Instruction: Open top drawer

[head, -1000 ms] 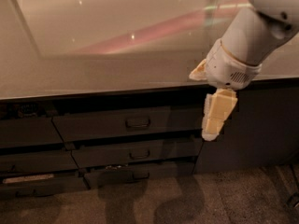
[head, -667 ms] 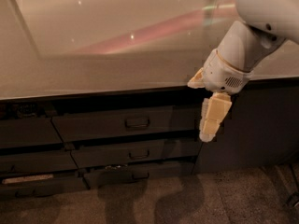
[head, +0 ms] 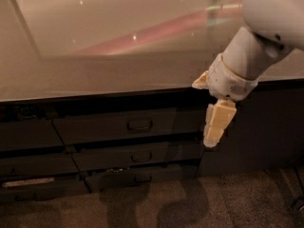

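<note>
The top drawer (head: 104, 127) is a wide dark grey flat front just under the counter edge, with a small dark loop handle (head: 139, 125) at its centre. Its front sits about flush with the neighbouring fronts, and none of its inside shows. My gripper (head: 212, 139) hangs cream-coloured from the white arm, pointing down in front of the drawer's right end. It is well to the right of the handle, at about the same height, and holds nothing that I can see.
A glossy countertop (head: 118, 65) overhangs the drawers. Two narrower drawers with handles (head: 137, 156) lie below the top one. Plain dark fronts (head: 28, 137) stand at the left, with a pale strip (head: 28, 182) low down. A dark panel (head: 266, 127) is at the right. Carpet (head: 190, 203) lies below.
The arm and gripper have shifted slightly left and down, closer to the drawer's right end. The drawers have not moved.
</note>
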`<state>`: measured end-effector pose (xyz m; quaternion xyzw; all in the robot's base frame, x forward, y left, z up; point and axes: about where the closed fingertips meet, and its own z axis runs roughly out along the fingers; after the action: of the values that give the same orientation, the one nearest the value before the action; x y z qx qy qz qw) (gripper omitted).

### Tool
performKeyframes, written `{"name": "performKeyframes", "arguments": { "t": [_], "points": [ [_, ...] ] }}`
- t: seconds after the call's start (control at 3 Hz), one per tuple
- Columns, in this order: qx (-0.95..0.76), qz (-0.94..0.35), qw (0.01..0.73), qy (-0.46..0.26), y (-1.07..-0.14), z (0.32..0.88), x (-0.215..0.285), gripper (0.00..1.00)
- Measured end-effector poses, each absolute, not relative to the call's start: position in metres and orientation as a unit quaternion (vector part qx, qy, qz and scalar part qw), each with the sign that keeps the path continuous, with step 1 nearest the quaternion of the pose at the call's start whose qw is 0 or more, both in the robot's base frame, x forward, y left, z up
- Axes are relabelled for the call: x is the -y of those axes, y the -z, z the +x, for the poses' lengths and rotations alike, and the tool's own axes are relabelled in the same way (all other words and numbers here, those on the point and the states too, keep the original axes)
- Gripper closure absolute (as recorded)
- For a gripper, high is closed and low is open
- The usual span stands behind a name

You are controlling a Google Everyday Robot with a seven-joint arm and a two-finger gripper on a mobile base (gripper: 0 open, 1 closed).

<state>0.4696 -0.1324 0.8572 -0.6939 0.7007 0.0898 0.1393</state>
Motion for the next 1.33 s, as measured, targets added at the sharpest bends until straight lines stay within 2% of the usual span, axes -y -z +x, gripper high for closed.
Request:
{"name": "performKeyframes", "arguments": {
  "t": [0.33, 0.67, 1.33],
  "points": [
    [-0.684, -0.705, 0.184, -0.042, -0.848, 0.473, 0.134, 0.0],
    [-0.684, -0.705, 0.184, -0.042, -0.849, 0.473, 0.134, 0.0],
    [-0.68, -0.706, 0.198, 0.003, -0.865, 0.469, 0.127, 0.0]
  ]
}}
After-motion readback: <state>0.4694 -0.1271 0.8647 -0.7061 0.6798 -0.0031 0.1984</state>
